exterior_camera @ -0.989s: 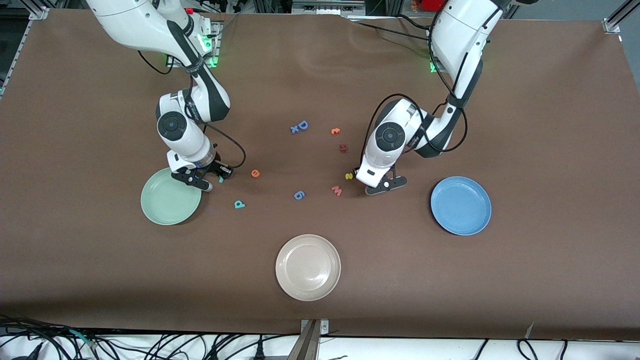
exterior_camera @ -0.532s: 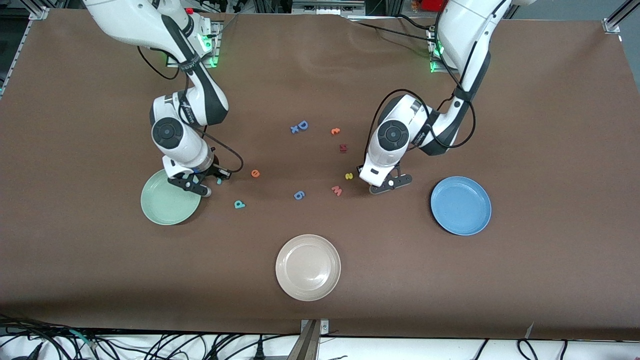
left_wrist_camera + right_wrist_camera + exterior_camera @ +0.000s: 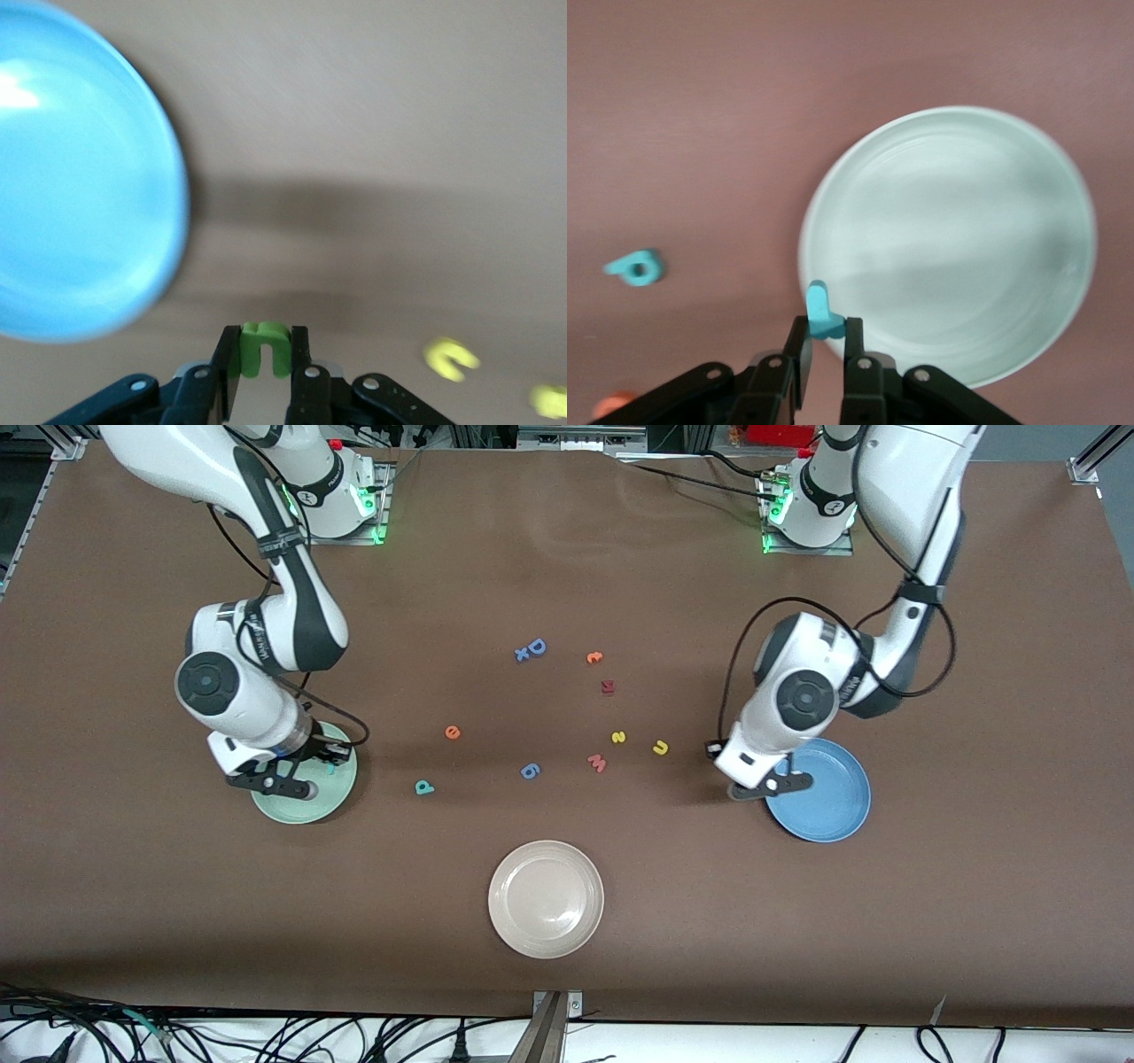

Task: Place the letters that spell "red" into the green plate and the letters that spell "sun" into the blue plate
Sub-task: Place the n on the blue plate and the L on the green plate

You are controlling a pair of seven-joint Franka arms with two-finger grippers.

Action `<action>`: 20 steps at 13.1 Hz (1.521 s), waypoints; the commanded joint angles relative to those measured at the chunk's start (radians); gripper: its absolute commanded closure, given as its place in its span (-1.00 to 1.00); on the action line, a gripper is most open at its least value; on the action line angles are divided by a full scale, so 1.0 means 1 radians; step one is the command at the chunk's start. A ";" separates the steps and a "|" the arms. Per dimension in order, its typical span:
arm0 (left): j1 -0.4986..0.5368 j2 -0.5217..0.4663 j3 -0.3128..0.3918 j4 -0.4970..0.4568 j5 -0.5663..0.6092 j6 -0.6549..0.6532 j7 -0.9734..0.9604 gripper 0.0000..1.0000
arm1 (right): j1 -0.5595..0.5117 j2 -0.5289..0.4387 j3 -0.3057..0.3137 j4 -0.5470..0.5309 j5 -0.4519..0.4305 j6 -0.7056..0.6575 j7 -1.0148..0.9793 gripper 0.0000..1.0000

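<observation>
Brown matte table, beige plate, cables along its near edge

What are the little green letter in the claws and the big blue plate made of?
The green n, pinched in the left gripper, looks like soft foam: matte, thick, with blunt cut edges. I can't be sure from looks alone. The blue plate looks like hard, smooth plastic or glazed ceramic: it is glossy, with a bright glint on it. Which of the two, the look doesn't settle.
</observation>
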 commanded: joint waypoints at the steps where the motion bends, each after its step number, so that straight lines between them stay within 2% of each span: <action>1: 0.092 0.000 -0.008 0.029 0.061 -0.018 0.180 0.88 | -0.033 0.027 -0.023 0.023 -0.002 -0.012 -0.104 0.78; 2: 0.120 0.019 -0.008 0.040 0.064 -0.012 0.225 0.85 | -0.042 0.032 -0.023 0.023 0.000 -0.010 -0.116 0.21; 3: 0.135 0.042 -0.007 0.042 0.068 -0.006 0.244 0.78 | -0.043 0.032 -0.021 0.024 0.004 -0.009 -0.106 -0.61; 4: 0.149 0.073 -0.007 0.042 0.078 0.029 0.254 0.78 | -0.043 0.032 -0.021 0.032 0.007 -0.007 -0.101 -0.99; 6: 0.203 0.112 -0.010 0.040 0.126 0.074 0.261 0.77 | -0.033 0.034 -0.018 0.046 0.012 -0.009 -0.084 -0.99; 7: 0.205 0.116 -0.010 0.040 0.127 0.080 0.261 0.67 | -0.030 0.041 -0.015 0.053 0.014 -0.009 -0.054 -0.99; 8: 0.202 0.116 -0.010 0.039 0.126 0.079 0.261 0.08 | -0.024 0.052 -0.012 0.070 0.014 -0.009 -0.026 -0.99; 9: 0.203 0.116 -0.010 0.040 0.126 0.079 0.261 -0.99 | -0.006 0.061 -0.012 0.086 0.014 -0.009 0.008 -0.99; 13: 0.194 0.087 -0.021 0.042 0.124 0.060 0.256 -1.00 | 0.071 0.145 -0.012 0.174 0.015 -0.006 0.170 -0.99; 16: 0.195 0.043 -0.114 0.042 0.106 0.042 0.216 -1.00 | 0.123 0.224 -0.012 0.251 0.017 -0.006 0.270 -0.99; 18: 0.188 0.044 -0.194 0.043 0.120 0.045 0.006 -1.00 | 0.141 0.276 -0.008 0.296 0.027 0.008 0.305 -0.99; 20: 0.121 0.059 -0.208 0.051 0.121 0.056 -0.147 -1.00 | 0.143 0.307 0.012 0.323 0.043 0.013 0.334 -0.99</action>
